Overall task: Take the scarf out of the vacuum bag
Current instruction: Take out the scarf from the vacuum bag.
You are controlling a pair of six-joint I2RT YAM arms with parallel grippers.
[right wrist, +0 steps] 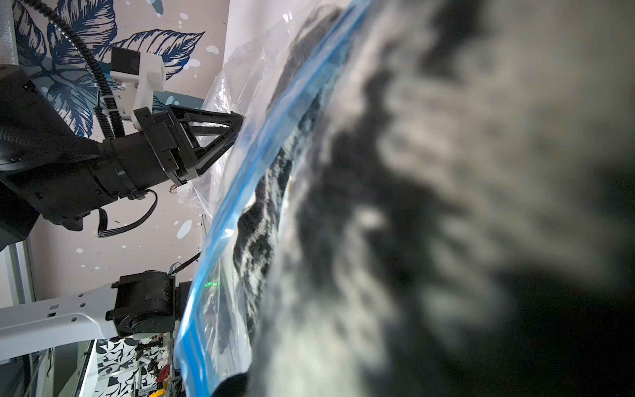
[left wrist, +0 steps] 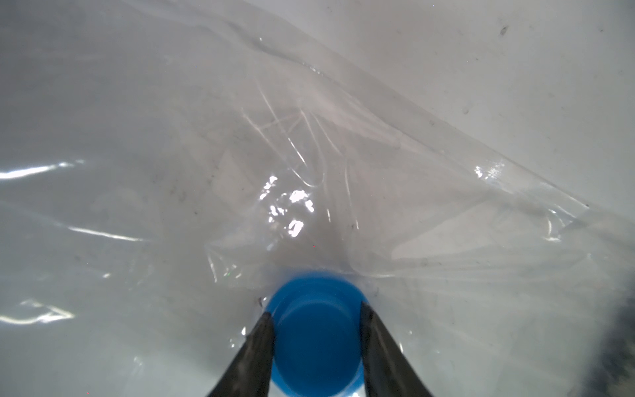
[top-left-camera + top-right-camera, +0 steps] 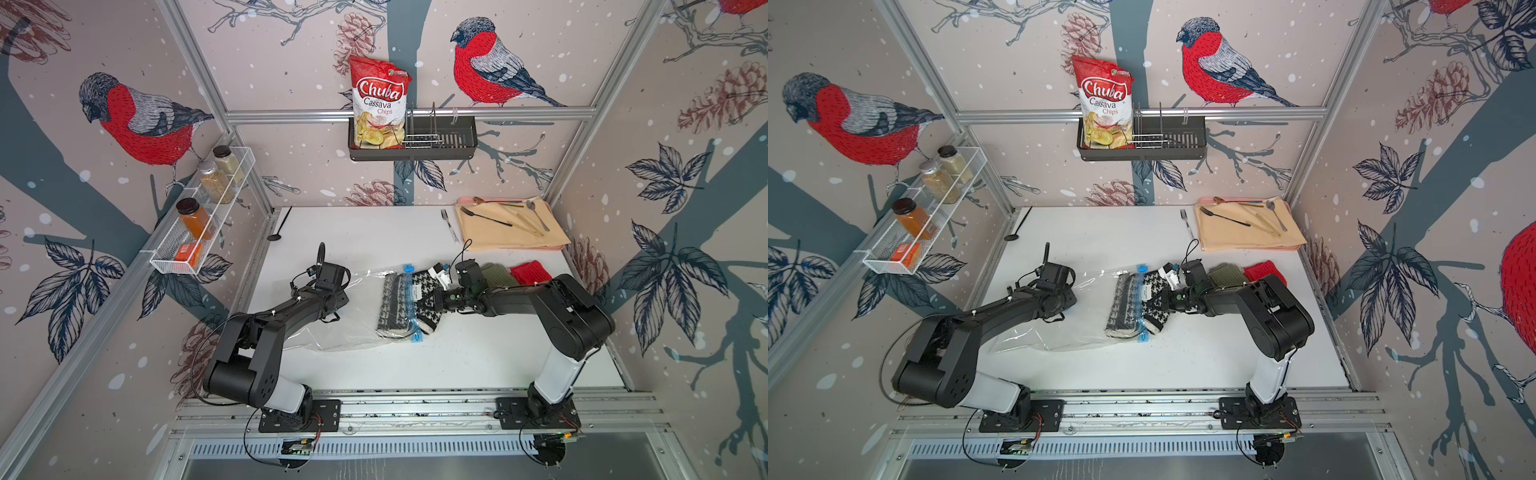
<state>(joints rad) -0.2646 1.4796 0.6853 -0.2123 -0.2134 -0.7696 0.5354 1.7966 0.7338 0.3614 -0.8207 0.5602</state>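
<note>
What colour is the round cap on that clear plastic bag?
Bright blue. The cap shows best in the left wrist view, between the left fingers.

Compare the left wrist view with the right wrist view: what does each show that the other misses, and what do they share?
Only the left wrist view shows the round blue valve, clamped between the left jaws. Only the right wrist view shows much of the scarf, a blurred houndstooth mass close to the lens, with the blue zip strip running alongside it. Both show the clear crinkled plastic of the vacuum bag and the left jaws, which the right wrist view sees from the side, pressed into the bag.
</note>
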